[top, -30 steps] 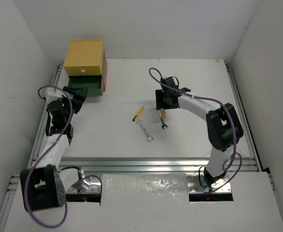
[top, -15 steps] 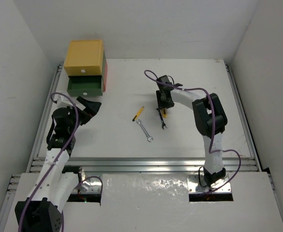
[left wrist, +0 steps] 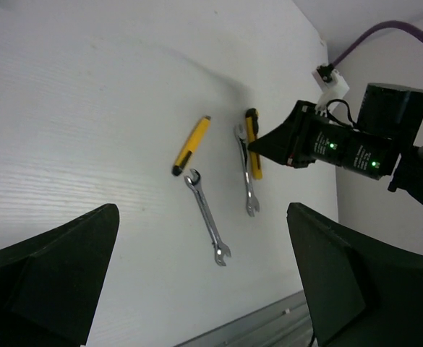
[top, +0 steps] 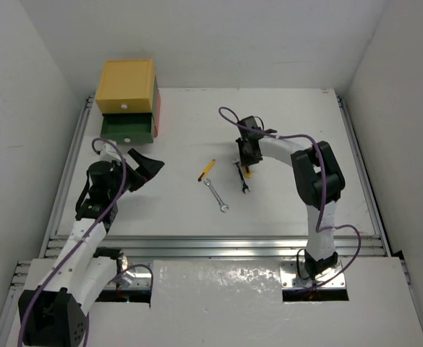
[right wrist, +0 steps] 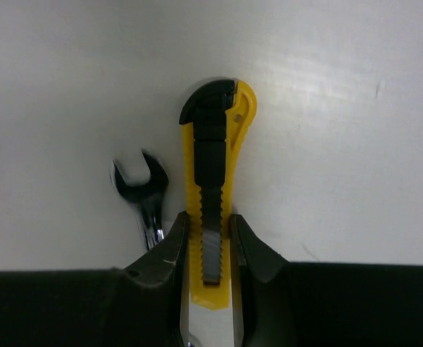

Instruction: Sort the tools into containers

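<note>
The right tool (right wrist: 208, 233) is clamping its two dark fingers on the sides of the yellow-and-black utility knife (right wrist: 212, 137), which is lying flat on the white counter (top: 298, 123), right of centre. A small silver wrench (right wrist: 144, 194) is lying just beside the knife. A second silver wrench (top: 217, 196) and a second yellow-and-black utility knife are lying near them, toward the left arm. The left tool (top: 147, 162) is hovering with its fingers spread wide apart, gripping nothing, near the stacked yellow drawer (top: 126, 85), dark green drawer (top: 128, 130) and red-orange drawer (top: 157, 116) in the far left corner.
</note>
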`<state>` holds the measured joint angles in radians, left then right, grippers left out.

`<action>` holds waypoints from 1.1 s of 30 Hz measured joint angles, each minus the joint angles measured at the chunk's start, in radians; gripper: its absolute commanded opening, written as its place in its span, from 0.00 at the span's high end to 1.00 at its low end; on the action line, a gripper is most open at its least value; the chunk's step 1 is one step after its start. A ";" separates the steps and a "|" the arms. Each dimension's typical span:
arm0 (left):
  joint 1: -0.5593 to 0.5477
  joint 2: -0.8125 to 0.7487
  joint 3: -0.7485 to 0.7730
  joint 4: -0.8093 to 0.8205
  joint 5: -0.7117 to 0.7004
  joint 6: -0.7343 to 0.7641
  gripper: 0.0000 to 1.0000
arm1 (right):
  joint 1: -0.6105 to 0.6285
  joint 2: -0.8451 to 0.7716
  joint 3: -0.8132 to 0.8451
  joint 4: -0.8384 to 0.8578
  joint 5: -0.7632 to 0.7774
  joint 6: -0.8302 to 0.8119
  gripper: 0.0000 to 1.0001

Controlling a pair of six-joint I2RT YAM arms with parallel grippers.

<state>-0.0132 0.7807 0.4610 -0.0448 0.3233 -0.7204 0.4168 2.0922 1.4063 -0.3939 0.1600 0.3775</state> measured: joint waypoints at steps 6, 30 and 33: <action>-0.216 0.063 -0.001 0.145 -0.031 -0.069 0.00 | 0.034 -0.274 -0.284 0.037 -0.024 -0.001 0.90; -0.556 0.300 0.024 0.573 -0.133 -0.259 0.73 | 0.356 -0.859 -0.526 0.375 -0.425 0.047 0.87; -0.558 0.308 0.053 0.576 -0.130 -0.256 1.00 | 0.369 -0.849 -0.521 0.378 -0.422 0.049 0.84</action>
<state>-0.5716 1.0885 0.5140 0.5312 0.1936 -0.9760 0.7860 1.2434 0.8852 -0.0154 -0.2619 0.4267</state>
